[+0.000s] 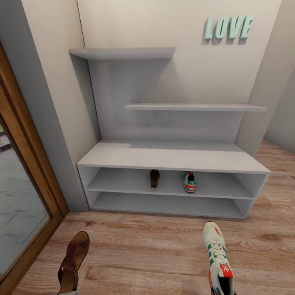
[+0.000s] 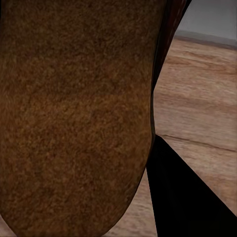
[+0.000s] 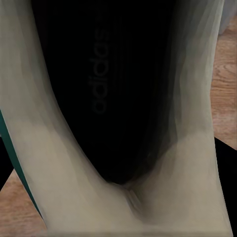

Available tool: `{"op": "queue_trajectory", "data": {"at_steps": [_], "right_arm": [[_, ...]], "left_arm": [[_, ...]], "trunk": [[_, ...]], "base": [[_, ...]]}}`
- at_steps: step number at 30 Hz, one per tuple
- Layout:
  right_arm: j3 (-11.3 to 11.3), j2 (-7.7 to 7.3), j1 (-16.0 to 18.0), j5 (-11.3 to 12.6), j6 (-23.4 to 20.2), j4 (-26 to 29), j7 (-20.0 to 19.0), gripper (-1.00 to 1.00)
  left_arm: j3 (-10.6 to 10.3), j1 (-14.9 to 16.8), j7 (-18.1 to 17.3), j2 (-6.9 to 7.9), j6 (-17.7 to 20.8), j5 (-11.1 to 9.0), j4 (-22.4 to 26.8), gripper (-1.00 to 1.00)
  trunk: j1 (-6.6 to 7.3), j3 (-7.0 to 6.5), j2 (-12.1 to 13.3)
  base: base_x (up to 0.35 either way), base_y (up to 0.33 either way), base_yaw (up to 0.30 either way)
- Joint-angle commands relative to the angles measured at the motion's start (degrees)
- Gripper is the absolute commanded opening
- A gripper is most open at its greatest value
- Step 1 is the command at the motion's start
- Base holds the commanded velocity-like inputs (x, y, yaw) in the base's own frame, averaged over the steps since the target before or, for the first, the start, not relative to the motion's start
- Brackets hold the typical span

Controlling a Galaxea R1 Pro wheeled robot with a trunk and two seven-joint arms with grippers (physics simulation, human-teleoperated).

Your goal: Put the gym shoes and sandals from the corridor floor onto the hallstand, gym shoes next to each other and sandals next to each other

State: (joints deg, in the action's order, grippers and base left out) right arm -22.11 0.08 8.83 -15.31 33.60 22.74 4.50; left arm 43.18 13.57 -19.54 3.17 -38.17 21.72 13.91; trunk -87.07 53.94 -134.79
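With one sandal and one gym shoe shelved mid-frame in the hallstand, the lower-frame pair appear carried, grips unconfirmable, and could be dropped if pinched loosely.

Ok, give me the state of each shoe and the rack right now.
Sandal on rack: on upper shelf, toe inward.
Sneaker on rack: on same shelf, apart from that sandal.
Second sandal: held up at lower left, off rack.
Second sneaker: held at lower right, off rack.
Rack: top bare.
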Motion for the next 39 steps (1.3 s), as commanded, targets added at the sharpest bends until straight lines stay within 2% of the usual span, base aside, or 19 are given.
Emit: {"op": "queue_trajectory", "data": {"at_steps": [1,17,24,31,34,39], "right_arm": [[-0.1,0.01,0.0,-0.6,0.2,-0.1,0.4,-1.00],[-0.5,-0.20,0.0,-0.3,0.2,-0.1,0.7,-1.00],[-0.6,-0.30,0.0,-0.2,0.2,-0.1,0.8,-1.00],[-0.7,-0.68,0.0,-0.2,0.2,-0.1,0.8,-1.00],[-0.7,-0.79,0.0,-0.2,0.2,-0.1,0.8,-1.00],[-0.7,-0.86,0.0,-0.2,0.2,-0.1,0.8,-1.00]], "left_arm": [[0.5,0.1,-0.3,-0.01,-0.2,0.4,0.0,-1.00],[0.1,0.2,-0.5,-0.31,0.2,0.8,0.5,-1.00],[0.1,1.4,-0.3,-0.67,0.9,0.9,0.8,-1.00],[0.0,7.0,-0.3,-1.16,2.2,1.8,0.8,-1.00],[0.0,9.2,-0.3,-1.41,4.4,2.9,0.8,-1.00],[0.1,13.6,0.2,-1.85,11.7,5.5,0.8,-1.00]], "trunk": [[0.01,0.05,0.0],[0.01,0.05,0.0],[0.01,-0.04,0.0],[0.01,-0.27,0.0],[0.01,-0.37,0.0],[0.01,-0.53,0.0]], "base": [[0.000,0.000,0.000],[0.000,0.000,0.000],[0.000,0.000,-0.102],[0.000,0.000,-0.228],[0.000,0.000,-0.244],[0.000,0.000,-0.246]]}}
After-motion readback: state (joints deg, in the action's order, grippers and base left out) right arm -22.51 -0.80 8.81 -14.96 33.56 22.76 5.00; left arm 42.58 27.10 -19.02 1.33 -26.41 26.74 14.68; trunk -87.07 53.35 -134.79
